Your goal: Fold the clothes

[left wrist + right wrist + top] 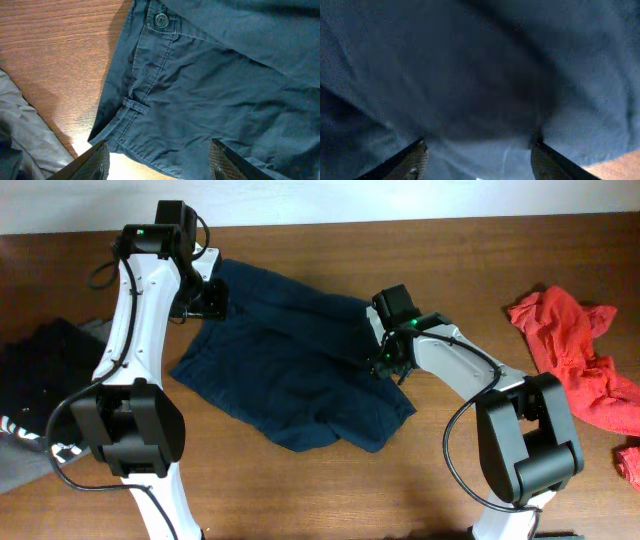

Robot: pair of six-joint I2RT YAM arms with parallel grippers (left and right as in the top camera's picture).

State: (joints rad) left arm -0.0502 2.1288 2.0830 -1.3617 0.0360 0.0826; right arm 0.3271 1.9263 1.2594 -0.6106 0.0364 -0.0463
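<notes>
The clothes in play are dark navy shorts [290, 365], lying rumpled in the middle of the table. My left gripper [205, 300] hovers at their upper-left end, open. In the left wrist view the waistband with its button [161, 19] and a belt loop [135, 105] shows. A corner of that fabric lies well below the wide-apart fingers [95, 162] of the left gripper [160, 167]. My right gripper [385, 360] sits low on the shorts' right edge. In the right wrist view blue cloth [480, 75] fills the frame, and the right gripper [477, 165] stands open over it.
A red garment [575, 355] lies at the right of the table, with a red scrap [630, 460] near the right edge. A black and grey heap of clothes [40, 380] lies at the left; its grey cloth [25, 135] is close beside the left gripper.
</notes>
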